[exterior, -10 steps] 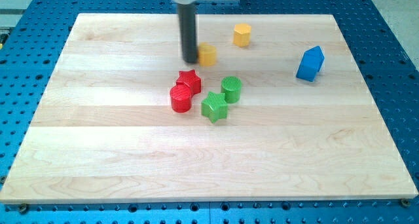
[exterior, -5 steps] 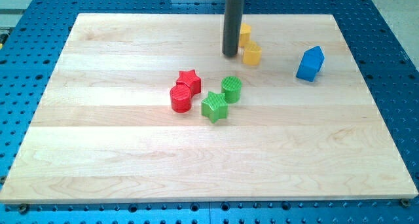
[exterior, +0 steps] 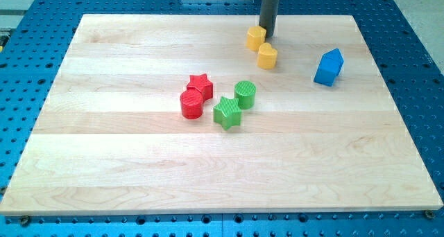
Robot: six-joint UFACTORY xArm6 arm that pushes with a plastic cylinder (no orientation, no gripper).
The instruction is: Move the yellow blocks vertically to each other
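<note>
Two yellow blocks sit near the view's top, right of centre. One yellow block lies above and slightly left of the other yellow block; they touch or nearly touch. My tip is just to the right of the upper yellow block, at its top right edge, close to the board's top edge.
A red star and a red cylinder sit together at the board's middle. A green cylinder and a green star lie right of them. A blue cube and a blue triangular block sit together at the right. The wooden board lies on a blue perforated table.
My tip pushed one yellow block rightward until it sat beside the other, then moved up and to the right, behind the upper yellow block.
</note>
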